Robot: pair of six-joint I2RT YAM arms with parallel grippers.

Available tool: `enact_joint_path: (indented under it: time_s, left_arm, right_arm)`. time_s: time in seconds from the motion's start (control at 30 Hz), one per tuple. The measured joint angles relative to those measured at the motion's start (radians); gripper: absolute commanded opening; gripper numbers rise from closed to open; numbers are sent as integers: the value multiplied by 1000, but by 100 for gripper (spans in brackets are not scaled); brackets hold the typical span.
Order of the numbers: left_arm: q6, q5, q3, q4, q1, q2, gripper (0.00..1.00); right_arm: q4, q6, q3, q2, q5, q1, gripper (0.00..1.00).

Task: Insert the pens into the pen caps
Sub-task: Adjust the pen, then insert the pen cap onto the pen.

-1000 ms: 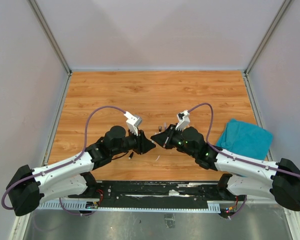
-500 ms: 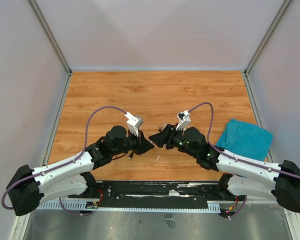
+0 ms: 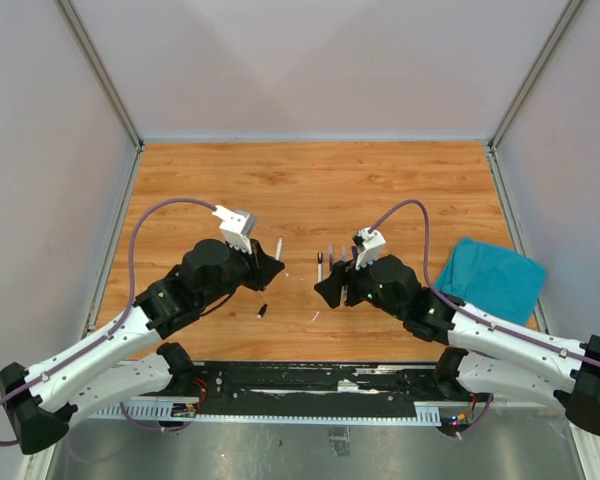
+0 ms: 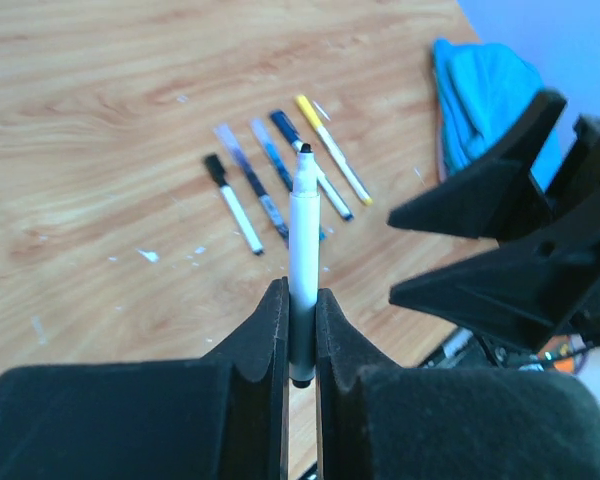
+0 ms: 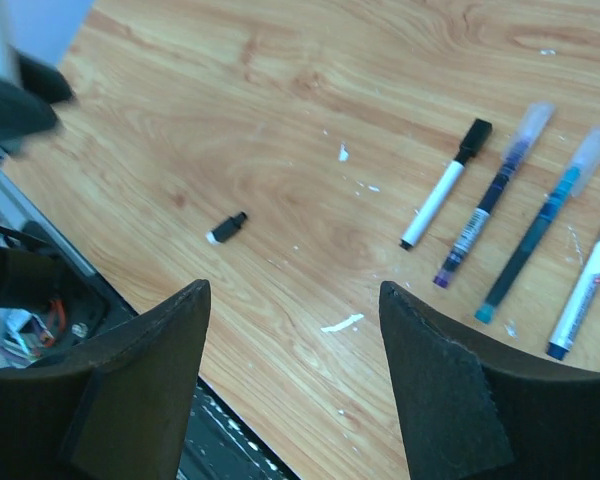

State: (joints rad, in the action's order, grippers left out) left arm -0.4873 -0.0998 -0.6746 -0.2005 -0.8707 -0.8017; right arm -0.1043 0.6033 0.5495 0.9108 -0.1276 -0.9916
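Left arm (image 3: 180, 290) is up off the counter (image 3: 310, 190), and the left jaws are clenched on a white pen (image 4: 303, 225). They pinch it low on the barrel. The pen stands straight out of the grip, small black tip at the free end. From the top view that same pen pokes out ahead of the left arm, pointing away from the bases.

Over to the right arm (image 3: 400, 290): the right jaws are spread wide, nothing between them, hovering above bare wood. Their black tips loom at the right edge of the left wrist view, near the held pen but apart from it.

Down on the counter, a row of pens lies side by side between the two arms, slightly nearer the right one. There is a white pen with a black cap (image 5: 445, 185), a purple pen with a clear cap (image 5: 490, 200), a teal pen (image 5: 545, 235), and a white one with a dark blue end (image 5: 590, 290). The left wrist view adds a yellow pen (image 4: 332, 150) at the far side of the row.

One loose pen cap (image 5: 226, 228), black with a pale end, lies alone on the wood, well apart from the row, on the left arm's side. A tiny white scrap (image 5: 340, 323) sits between the cap and the row. A teal cloth (image 3: 490, 278) lies crumpled at the right edge of the counter.
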Motion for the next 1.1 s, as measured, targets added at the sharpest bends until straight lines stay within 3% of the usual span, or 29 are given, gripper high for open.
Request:
enact_joint_path:
  time_s: [0.27, 0.4, 0.63, 0.87, 1.1]
  left_arm:
    - [42, -32, -64, -174, 197, 97, 1]
    - [61, -64, -86, -237, 226, 164, 1]
    - [66, -143, -137, -319, 227, 319, 0]
    - [66, -181, -153, -354, 227, 330, 1]
    - [63, -208, -142, -359, 227, 331, 1]
  right_arm:
    - [145, -34, 110, 162, -6, -27, 69]
    - [153, -113, 165, 253, 30, -69, 70]
    - [132, -502, 225, 309, 223, -81, 78]
    - [135, -902, 299, 396, 426, -81, 78]
    - [311, -1321, 415, 551, 657, -82, 75]
